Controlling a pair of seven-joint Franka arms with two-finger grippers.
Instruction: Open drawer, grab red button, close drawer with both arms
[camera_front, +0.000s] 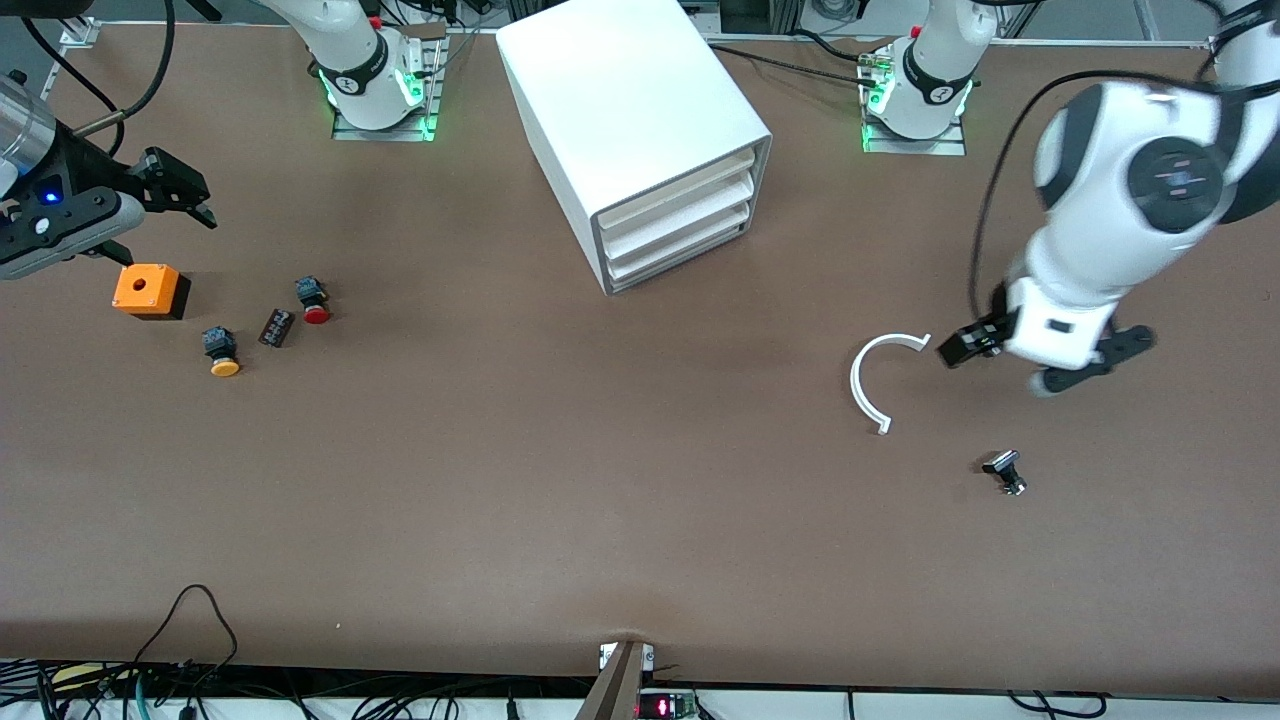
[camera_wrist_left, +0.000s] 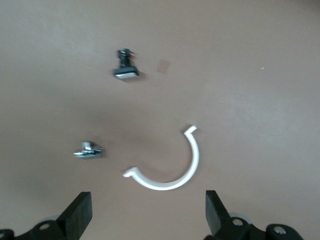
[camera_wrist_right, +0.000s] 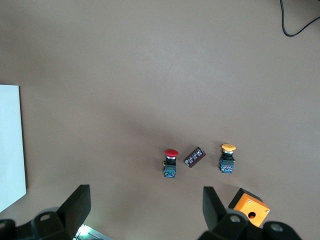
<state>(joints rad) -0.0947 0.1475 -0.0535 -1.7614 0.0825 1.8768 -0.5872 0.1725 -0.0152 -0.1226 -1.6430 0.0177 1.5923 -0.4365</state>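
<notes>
The white cabinet (camera_front: 640, 130) stands mid-table near the arms' bases, and its three drawers (camera_front: 675, 218) are all shut. The red-capped button (camera_front: 315, 300) lies on the table toward the right arm's end and also shows in the right wrist view (camera_wrist_right: 170, 163). My right gripper (camera_front: 195, 200) hovers open and empty over the table near the orange box (camera_front: 148, 290); its wrist view (camera_wrist_right: 145, 205) shows nothing between its jaws. My left gripper (camera_front: 1045, 350) is open and empty, high over the table beside a white C-shaped ring (camera_front: 875, 380); its wrist view (camera_wrist_left: 148, 215) shows the same.
A yellow-capped button (camera_front: 221, 352) and a small dark part (camera_front: 276, 327) lie beside the red one. A small black part (camera_front: 1005, 470) lies nearer the camera than the ring. The left wrist view shows the ring (camera_wrist_left: 167, 167) and a small silver piece (camera_wrist_left: 88, 150).
</notes>
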